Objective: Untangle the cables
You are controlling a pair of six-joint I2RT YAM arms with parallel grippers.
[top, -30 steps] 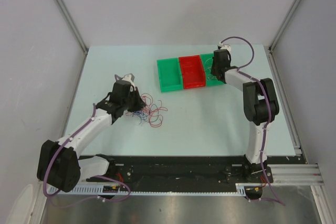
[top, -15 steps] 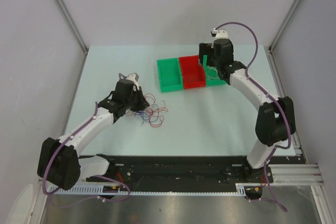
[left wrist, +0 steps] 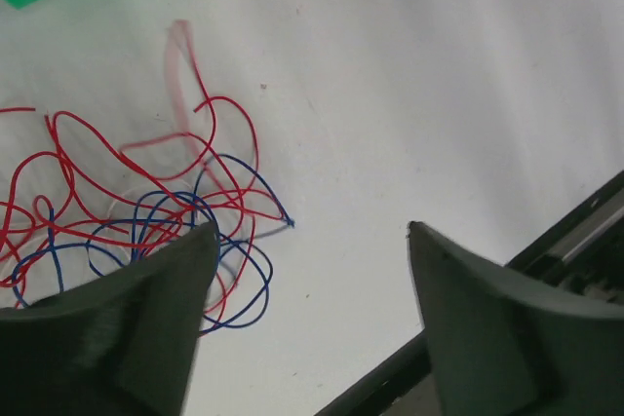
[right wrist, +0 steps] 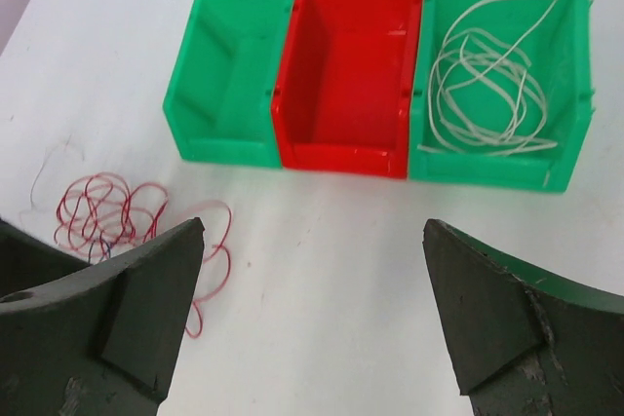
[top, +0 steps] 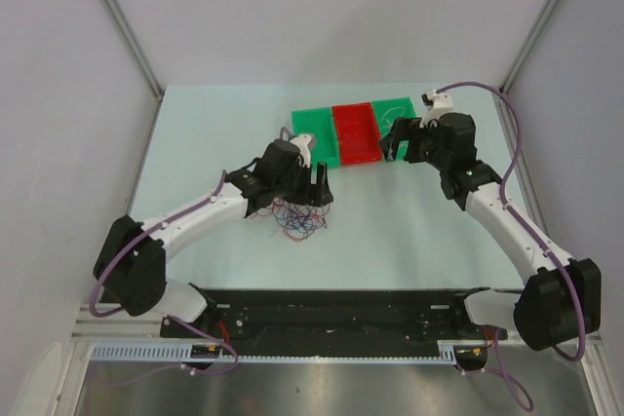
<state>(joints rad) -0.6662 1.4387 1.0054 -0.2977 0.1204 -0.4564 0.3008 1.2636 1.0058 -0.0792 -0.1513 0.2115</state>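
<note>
Both tools stand wide and hold nothing: one is at the cable tangle, the other near the bins.

The left tool [top: 317, 185] hangs with its fingers [left wrist: 146, 309] spread far apart over the pale desk [top: 195, 143]. The red and blue cables [top: 292, 217] lie in one knotted heap of small loops just beside it. From the left wrist, the heap [left wrist: 127, 211] runs up to one finger and partly behind it, and I cannot tell whether they touch. The right tool [top: 395, 143] is just as wide, well apart from the heap and on the near side of three bins set touching in a row. These are a green bin [right wrist: 219, 85], a red bin [right wrist: 351, 75] and a second green bin [right wrist: 575, 75]. The whitish cables [right wrist: 487, 85] lie coiled inside that second green bin.
</note>
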